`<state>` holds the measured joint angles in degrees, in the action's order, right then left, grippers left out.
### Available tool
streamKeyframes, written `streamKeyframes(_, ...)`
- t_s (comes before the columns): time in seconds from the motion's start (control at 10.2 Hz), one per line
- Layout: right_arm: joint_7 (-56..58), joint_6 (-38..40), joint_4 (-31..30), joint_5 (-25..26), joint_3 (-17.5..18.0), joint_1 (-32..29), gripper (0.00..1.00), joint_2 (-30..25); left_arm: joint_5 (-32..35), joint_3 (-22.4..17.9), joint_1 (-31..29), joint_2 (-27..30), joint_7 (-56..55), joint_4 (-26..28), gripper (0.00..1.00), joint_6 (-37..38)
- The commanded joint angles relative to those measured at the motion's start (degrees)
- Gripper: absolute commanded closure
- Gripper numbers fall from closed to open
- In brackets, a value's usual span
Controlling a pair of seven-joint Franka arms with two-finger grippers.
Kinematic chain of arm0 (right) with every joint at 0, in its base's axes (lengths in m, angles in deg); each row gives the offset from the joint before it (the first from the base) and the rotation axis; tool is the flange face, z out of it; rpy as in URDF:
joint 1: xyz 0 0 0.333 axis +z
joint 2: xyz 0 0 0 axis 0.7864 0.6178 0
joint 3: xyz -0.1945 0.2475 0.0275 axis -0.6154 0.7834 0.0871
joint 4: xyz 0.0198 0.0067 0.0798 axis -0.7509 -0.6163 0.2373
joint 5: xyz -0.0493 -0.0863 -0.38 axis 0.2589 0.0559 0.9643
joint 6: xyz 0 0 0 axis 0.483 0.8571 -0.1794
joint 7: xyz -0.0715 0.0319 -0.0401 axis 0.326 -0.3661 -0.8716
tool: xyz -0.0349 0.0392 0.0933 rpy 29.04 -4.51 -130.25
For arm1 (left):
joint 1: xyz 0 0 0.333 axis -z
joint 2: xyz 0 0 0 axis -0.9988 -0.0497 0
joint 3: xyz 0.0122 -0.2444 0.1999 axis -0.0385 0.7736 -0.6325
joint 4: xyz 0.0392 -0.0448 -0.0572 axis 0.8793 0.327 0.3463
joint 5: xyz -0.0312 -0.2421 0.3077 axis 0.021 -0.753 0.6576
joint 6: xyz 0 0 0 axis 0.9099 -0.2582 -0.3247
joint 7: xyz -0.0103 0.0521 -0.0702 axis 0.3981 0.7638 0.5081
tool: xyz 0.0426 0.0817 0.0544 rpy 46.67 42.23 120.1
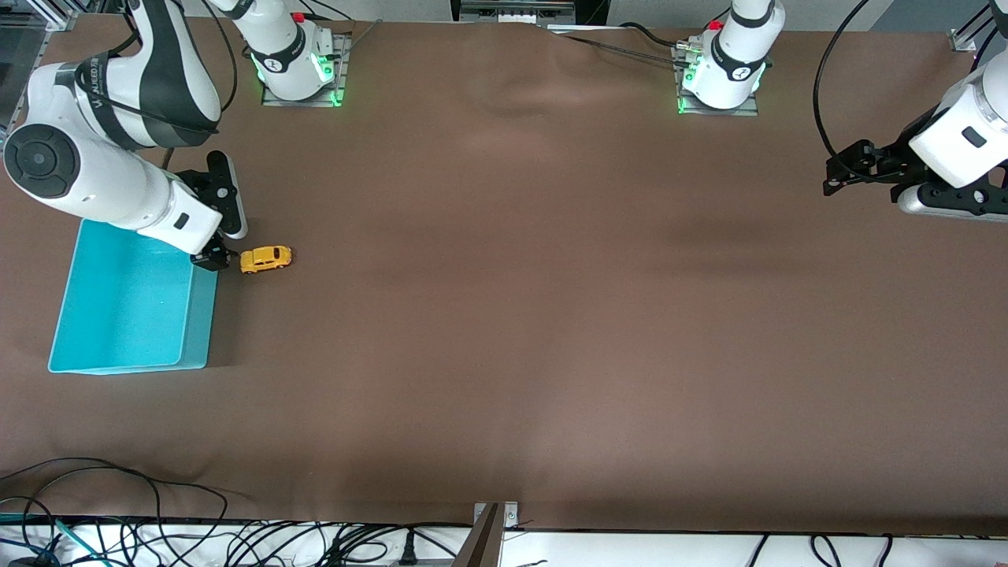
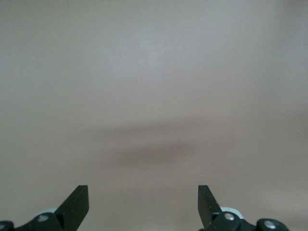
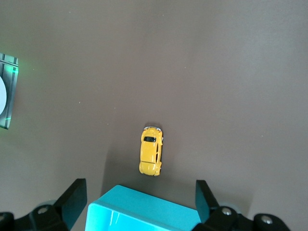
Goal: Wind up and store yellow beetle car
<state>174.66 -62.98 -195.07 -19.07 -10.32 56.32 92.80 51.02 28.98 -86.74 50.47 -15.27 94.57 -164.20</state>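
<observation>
Two robot arms show in the front view, at a brown table [image 1: 504, 315]. The yellow beetle car [image 1: 265, 258] sits on the table near the right arm's end. It stands on its wheels, just beside the corner of a turquoise bin [image 1: 197, 331], and the two do not seem to touch. The bin has nothing in it. The right gripper [image 1: 214, 258] hangs high over the bin's corner and the car, and holds nothing. The left gripper [image 1: 846, 169] is up in the air over the left arm's end of the table, well apart from the car. That arm waits. Black cables [image 1: 118, 512] lie along the table's edge nearest the camera.

In the left wrist view, only bare table [image 2: 154, 96] shows. The left gripper [image 2: 143, 202] has its two black fingers [image 2: 77, 204] spread wide, with nothing between them.

In the right wrist view, the car [image 3: 151, 150] is seen from above, with its yellow roof and dark windows. It stands on the table just beside the rim of the bin [image 3: 144, 211]. The right gripper [image 3: 139, 202] has its fingers [image 3: 74, 199] wide apart too. The bin's corner and the car show between them, lower down, but the fingers touch neither one. A bit of a robot base with a green light [image 3: 7, 91] shows at the edge of this view.
</observation>
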Motion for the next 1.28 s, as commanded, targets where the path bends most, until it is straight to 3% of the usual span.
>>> streamKeyframes(0.0,1.03,-0.81,-2.28,0.77,0.75,-0.78,0.0,-1.64,0.3,0.22,-0.14,-0.24,-0.41,-1.32,0.0,0.64)
streamKeyframes(1.18,0.94,0.25,-3.6,2.0,0.4,-1.75,0.0,-1.38,0.39,0.57,-0.05,-0.15,-0.49,-1.23,0.0,0.82)
